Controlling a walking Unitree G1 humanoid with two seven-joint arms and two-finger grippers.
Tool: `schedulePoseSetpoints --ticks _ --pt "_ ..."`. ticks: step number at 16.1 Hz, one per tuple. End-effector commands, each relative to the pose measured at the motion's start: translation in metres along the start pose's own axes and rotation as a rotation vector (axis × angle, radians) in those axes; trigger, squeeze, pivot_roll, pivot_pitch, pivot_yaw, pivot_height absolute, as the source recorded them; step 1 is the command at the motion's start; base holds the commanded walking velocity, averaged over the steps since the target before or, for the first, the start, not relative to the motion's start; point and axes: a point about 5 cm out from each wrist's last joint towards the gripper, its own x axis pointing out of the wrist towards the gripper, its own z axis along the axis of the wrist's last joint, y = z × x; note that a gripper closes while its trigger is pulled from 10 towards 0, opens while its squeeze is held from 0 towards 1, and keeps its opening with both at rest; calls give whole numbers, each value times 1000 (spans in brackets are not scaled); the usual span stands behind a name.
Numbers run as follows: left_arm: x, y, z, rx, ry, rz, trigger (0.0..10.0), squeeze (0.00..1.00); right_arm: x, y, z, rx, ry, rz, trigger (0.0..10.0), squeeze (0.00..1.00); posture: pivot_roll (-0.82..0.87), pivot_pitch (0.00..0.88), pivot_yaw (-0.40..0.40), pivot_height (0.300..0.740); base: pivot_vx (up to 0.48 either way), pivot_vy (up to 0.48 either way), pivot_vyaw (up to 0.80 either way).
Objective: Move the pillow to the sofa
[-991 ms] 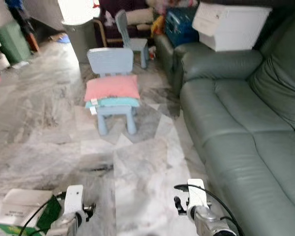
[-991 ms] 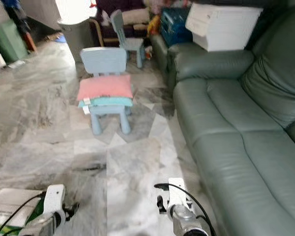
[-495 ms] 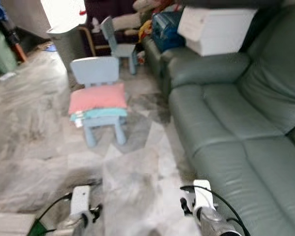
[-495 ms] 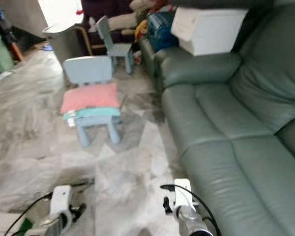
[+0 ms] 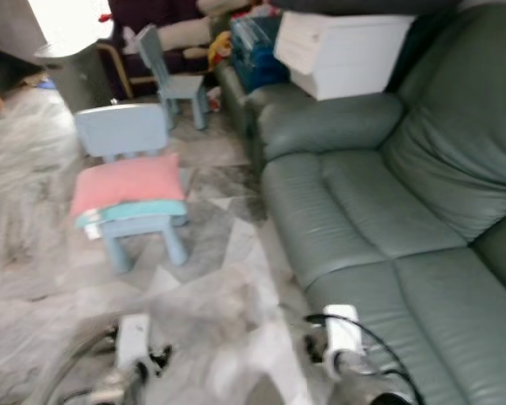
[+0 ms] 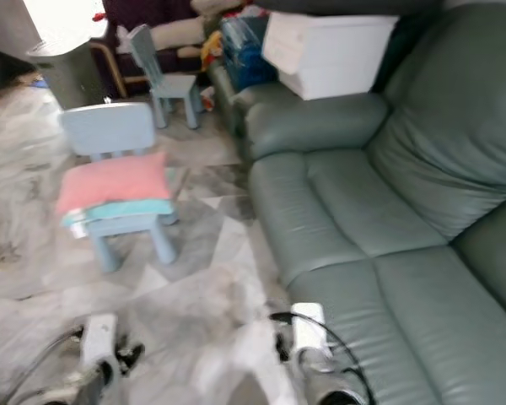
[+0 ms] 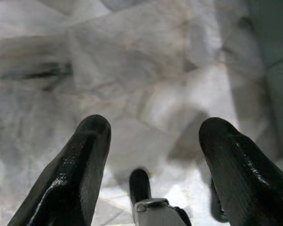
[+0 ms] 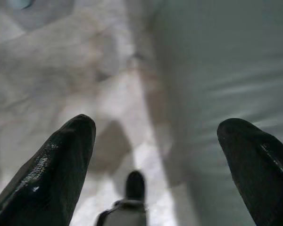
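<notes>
A pink pillow [image 5: 126,184] lies on top of a teal cushion [image 5: 135,213] on a small light-blue child's chair [image 5: 122,135], ahead and to my left on the marble floor. The grey-green leather sofa [image 5: 379,219] runs along my right side. Both arms hang low at the bottom of the eye views, far from the pillow. My left gripper [image 7: 153,141] is open over bare marble floor. My right gripper [image 8: 155,146] is open too, hanging over the floor beside the sofa's front edge.
A white storage box [image 5: 341,51] sits on the sofa's far armrest. A second blue chair [image 5: 169,72], a grey bin [image 5: 72,72] and a blue crate [image 5: 253,46] stand at the back. Marble floor [image 5: 211,287] lies between me and the chair.
The camera has swung right and moved nearer the sofa, so the chair and pillow have shifted left in the picture. Both grippers hang open as before.
</notes>
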Motion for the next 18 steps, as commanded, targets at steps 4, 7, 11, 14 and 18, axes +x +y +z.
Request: schedulePoseSetpoints --ticks 4,7,11,14,18 --pt "-3 16 -3 -3 17 52 10000 0 -1 15 -5 2 16 36 10000 0 -125 0 26 740 0 0 752" --pt "-3 15 -1 -10 12 50 10000 0 -1 14 -5 3 16 35 10000 0 -128 0 29 740 0 0 800" --pt "-2 14 -1 -22 13 52 10000 0 -1 14 -4 15 13 31 10000 0 -127 0 30 740 0 0 600" --pt "-2 13 -1 -15 19 49 10000 0 -1 15 -5 22 11 30 10000 0 -126 0 32 740 0 360 0" --pt "-2 12 -3 -5 24 47 10000 0 -1 15 -6 22 12 30 10000 0 -126 0 34 740 0 480 0"
